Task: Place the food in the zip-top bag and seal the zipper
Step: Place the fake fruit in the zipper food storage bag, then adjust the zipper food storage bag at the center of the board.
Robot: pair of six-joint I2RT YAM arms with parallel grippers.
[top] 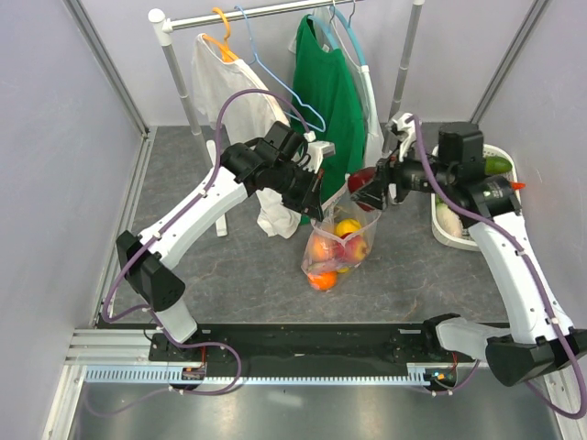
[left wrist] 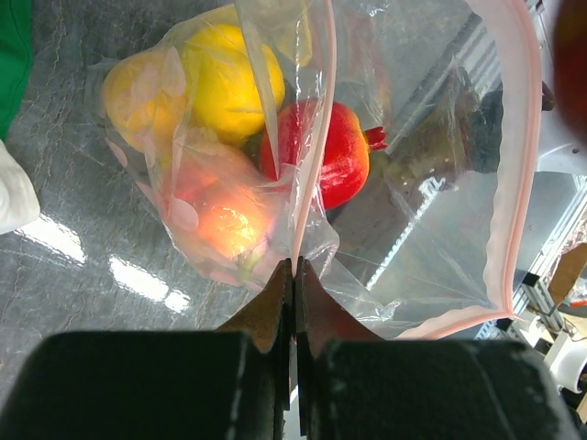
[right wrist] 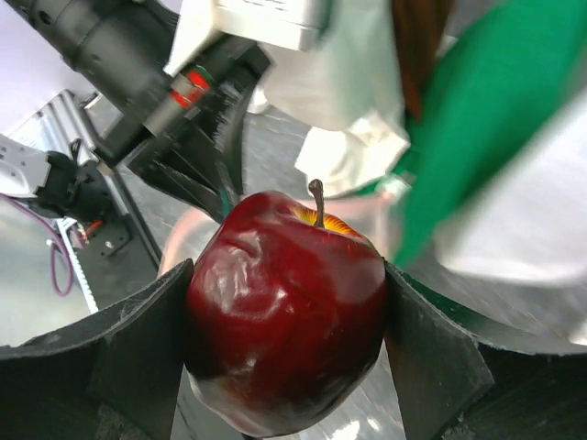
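Right now the left gripper is pinched tight on the rim of the zip-top bag, holding its top up and open. The pink zipper along that rim is not sealed. Inside the bag lie a yellow fruit, a red fruit and an orange fruit (all shiny). The right gripper squeezes a dark red apple just above the bag's open top.

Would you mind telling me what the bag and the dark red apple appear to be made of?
The zip-top bag looks like thin clear plastic film: it wrinkles, glints, and the fruit shows through. The apple seems to be hard moulded plastic, glossy with sharp highlights; likely a toy, though that is uncertain.
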